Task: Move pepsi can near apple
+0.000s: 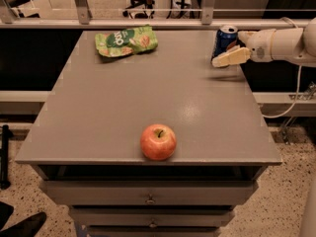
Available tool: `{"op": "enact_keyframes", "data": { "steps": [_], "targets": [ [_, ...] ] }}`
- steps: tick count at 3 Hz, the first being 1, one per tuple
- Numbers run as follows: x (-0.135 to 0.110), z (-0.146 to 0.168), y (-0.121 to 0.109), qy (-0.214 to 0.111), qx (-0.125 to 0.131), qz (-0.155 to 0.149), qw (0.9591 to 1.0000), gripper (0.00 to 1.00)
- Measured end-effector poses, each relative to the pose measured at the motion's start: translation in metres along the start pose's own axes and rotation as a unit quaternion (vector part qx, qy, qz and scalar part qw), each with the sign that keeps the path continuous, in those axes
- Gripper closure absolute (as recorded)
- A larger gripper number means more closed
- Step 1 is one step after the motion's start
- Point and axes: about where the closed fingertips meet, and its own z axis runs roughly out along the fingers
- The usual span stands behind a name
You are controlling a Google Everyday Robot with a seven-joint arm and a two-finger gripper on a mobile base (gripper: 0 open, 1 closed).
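The pepsi can (225, 38) is dark blue with a silver top and stands upright at the far right edge of the grey table (123, 107). The apple (158, 141) is red-orange with a dark stem and sits near the table's front edge, at the middle. My gripper (228, 48) comes in from the right on a cream-coloured arm and is at the can. It is open, with one finger (231, 58) in front of the can's lower right side and the other behind it. The can's right side is partly hidden by the gripper.
A green crinkled snack bag (126, 40) lies at the far left of the table. A railing (148, 21) runs behind the table. Drawers (148, 194) sit under the front edge. A white cable (286, 107) hangs at the right.
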Motion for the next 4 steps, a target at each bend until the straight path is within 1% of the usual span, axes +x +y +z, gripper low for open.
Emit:
{"op": "enact_keyframes", "data": {
  "steps": [1, 2, 3, 4],
  "targets": [
    [-0.004, 0.000, -0.003, -0.020, -0.015, 0.028, 0.9993, 0.15],
    [-0.011, -0.007, -0.001, -0.039, -0.026, 0.039, 0.9981, 0.38],
    [-0.017, -0.018, 0.008, -0.055, -0.040, 0.040, 0.9969, 0.61],
    [-0.029, -0.038, 0.029, -0.083, -0.071, 0.035, 0.9934, 0.92]
  ]
}}
